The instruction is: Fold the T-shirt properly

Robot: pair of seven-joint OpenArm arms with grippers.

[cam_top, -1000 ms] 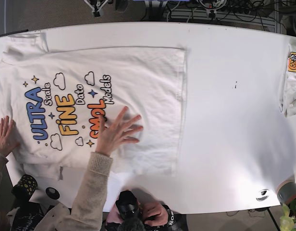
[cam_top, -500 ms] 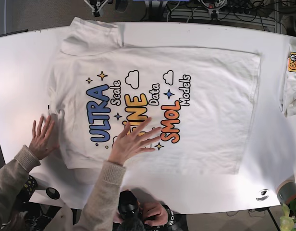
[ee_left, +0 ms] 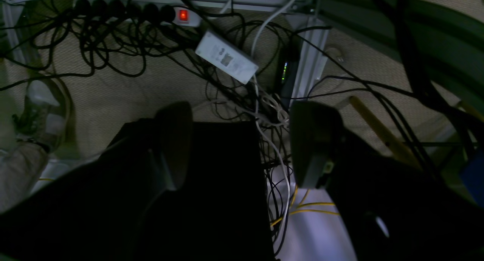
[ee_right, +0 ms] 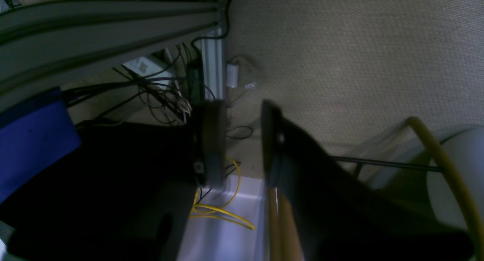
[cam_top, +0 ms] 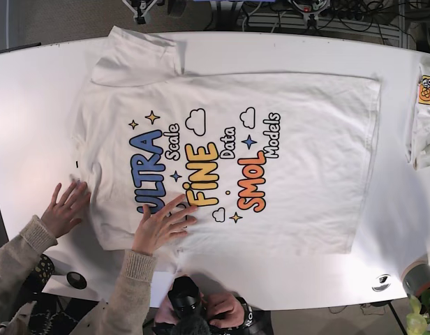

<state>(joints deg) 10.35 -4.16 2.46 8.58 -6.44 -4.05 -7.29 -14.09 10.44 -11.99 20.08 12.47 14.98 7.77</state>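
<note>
From the base view we see, nearest the camera, a person at the near edge of the table (cam_top: 403,209), with one hand laid flat on the T-shirt (cam_top: 229,150) and the other on the table. One hand (cam_top: 162,223) presses the shirt body beside the blue "ULTRA" print; the other hand (cam_top: 65,208) rests on the table beside the shirt's collar end, toward the near left corner. A small black round object (cam_top: 76,280) lies at that near edge, and a silvery round piece (cam_top: 381,283) sits near the near right corner.

The T-shirt lies spread flat, print side up, over the middle and left of the table, its collar end toward the left edge and its hem toward the right. One sleeve reaches the far edge near the far left corner. At the right edge a second white garment (cam_top: 423,136) with an orange patch lies bunched, apart from the shirt.

Neither arm is over the table. The left tool (ee_left: 242,140) hangs over carpet and a tangle of black cables (ee_left: 113,38), its two fingers spread wide with nothing between them; a power strip (ee_left: 181,16) glows red beyond. The right tool (ee_right: 238,143) is nearly shut and empty, above yellow cable (ee_right: 219,212), with what may be a chair frame (ee_right: 442,166) to one side.
</note>
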